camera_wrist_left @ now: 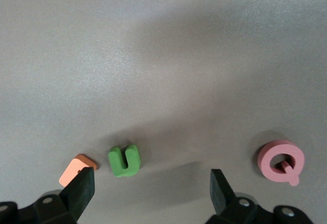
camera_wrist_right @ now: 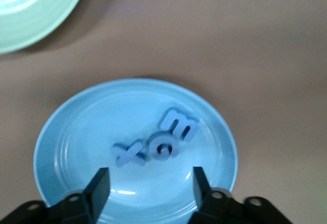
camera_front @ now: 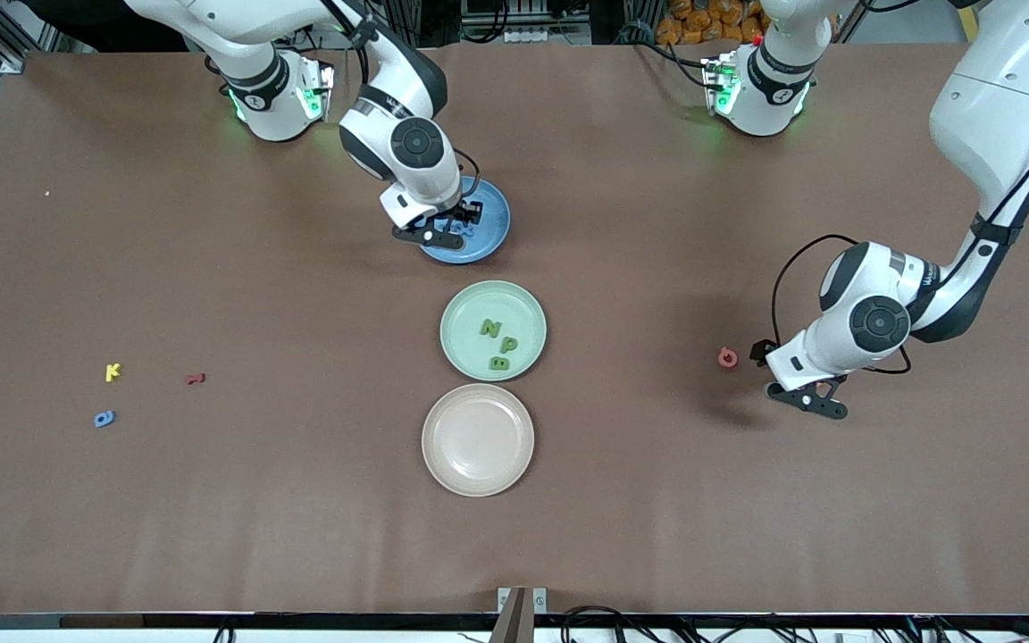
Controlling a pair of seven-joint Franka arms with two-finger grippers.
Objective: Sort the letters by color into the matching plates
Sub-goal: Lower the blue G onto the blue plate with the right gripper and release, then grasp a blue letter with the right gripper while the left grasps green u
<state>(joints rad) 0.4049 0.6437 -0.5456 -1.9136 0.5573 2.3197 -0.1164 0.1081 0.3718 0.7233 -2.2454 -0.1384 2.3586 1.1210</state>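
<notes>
The three plates lie in a row down the middle of the table (camera_front: 121, 536), which puts each within reach of both arms: the blue plate (camera_front: 489, 234) lies farthest from the front camera, the pale green plate (camera_front: 514, 308) next, and the beige plate (camera_front: 477, 439) nearest, bare and of no use to the sort. The right gripper (camera_wrist_right: 151, 183) hangs just over the blue plate with its fingers apart and nothing between them, which reads as a drop just made; three blue letters, an X (camera_wrist_right: 129, 153), a round one (camera_wrist_right: 164, 147) and an M (camera_wrist_right: 180, 124), lie flat in the plate, touching in a loose chain. The left gripper (camera_wrist_left: 152, 188) is low over the table toward the left arm's end, fingers wide apart and empty, apparently lining up on the green U (camera_wrist_left: 124, 160) that lies flat just ahead of them, between an orange piece (camera_wrist_left: 75, 169) and a pink Q (camera_wrist_left: 281, 160) (neither belongs to any plate). Three green letters (camera_front: 498, 343) already rest in the green plate, so the U looks like the last of that colour. One blue letter (camera_front: 104, 418) waits toward the right arm's end, near a yellow K (camera_front: 112, 371) and a dark red piece (camera_front: 196, 379). All are small, chunky and matte.
</notes>
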